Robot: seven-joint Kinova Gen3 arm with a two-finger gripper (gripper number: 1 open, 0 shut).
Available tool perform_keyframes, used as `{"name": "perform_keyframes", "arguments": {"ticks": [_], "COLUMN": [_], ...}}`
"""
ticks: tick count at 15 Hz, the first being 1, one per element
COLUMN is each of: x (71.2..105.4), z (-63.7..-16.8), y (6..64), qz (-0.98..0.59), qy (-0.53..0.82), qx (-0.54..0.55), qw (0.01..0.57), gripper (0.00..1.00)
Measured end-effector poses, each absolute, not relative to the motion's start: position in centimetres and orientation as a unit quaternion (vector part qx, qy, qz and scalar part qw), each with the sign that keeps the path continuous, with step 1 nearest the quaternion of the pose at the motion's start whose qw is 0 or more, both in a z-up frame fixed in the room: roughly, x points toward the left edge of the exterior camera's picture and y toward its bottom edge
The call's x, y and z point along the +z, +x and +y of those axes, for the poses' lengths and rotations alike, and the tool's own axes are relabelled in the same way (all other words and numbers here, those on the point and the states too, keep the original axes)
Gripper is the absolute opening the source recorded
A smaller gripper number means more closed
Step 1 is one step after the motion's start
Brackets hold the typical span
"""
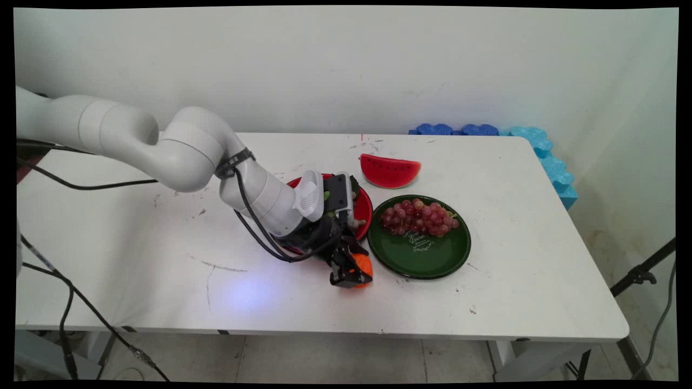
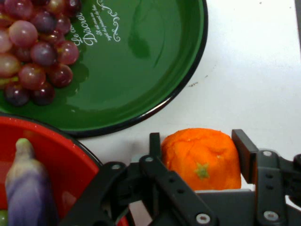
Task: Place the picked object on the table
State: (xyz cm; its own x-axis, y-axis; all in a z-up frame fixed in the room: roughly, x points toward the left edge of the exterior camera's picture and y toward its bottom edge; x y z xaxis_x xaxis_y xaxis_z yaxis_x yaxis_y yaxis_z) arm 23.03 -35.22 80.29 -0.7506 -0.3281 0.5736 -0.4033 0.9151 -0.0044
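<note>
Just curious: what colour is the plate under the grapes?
Dark green plate with white lettering, clearest in the hand view.

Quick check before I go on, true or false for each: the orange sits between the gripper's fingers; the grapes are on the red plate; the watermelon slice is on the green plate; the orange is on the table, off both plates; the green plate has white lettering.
1. The orange sits between the fingers of the gripper. True; whether they press on it cannot be told.
2. The grapes are on the red plate. False: they lie on the green plate.
3. The watermelon slice is on the green plate. False: it lies on the table, behind that plate.
4. The orange is on the table, off both plates. True.
5. The green plate has white lettering. True.
</note>
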Motion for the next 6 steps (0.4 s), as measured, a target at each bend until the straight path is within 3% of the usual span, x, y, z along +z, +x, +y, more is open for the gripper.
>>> {"name": "perform_keyframes", "arguments": {"ticks": [1,2,6], "x": [80.24,80.19,80.24], "z": [-35.25,-35.29,-35.33], "y": [23.02,23.03,23.14], "qz": [-0.933,-0.933,-0.930], "qy": [0.197,0.197,0.202], "qx": [0.064,0.064,0.064], "qw": [0.294,0.295,0.299], "gripper": [0.00,1.00,1.00]}}
